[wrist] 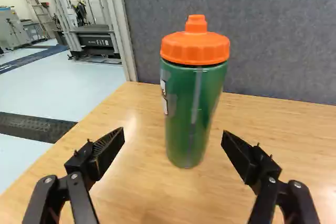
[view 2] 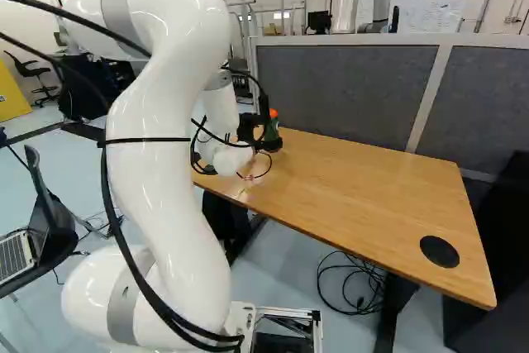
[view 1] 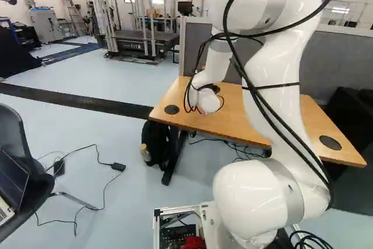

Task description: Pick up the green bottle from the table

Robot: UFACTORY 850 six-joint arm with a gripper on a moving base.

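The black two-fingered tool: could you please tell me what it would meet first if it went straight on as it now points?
Probably the green bottle with the orange lid, upright on the wooden table, passing between the open fingers of the tool; depth is unclear.

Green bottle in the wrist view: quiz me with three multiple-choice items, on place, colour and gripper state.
1. Where does the tall green bottle stand?
A) On the floor
B) On a chair
C) On the light-wood table

2. What colour is its lid?
A) White
B) Orange
C) Blue

3. The black two-finger gripper is:
A) Open
B) Shut, empty
C) Shut on the bottle

1 C: its base rests on the wood.
2 B: the lid shows orange.
3 A: the fingers stand wide apart.
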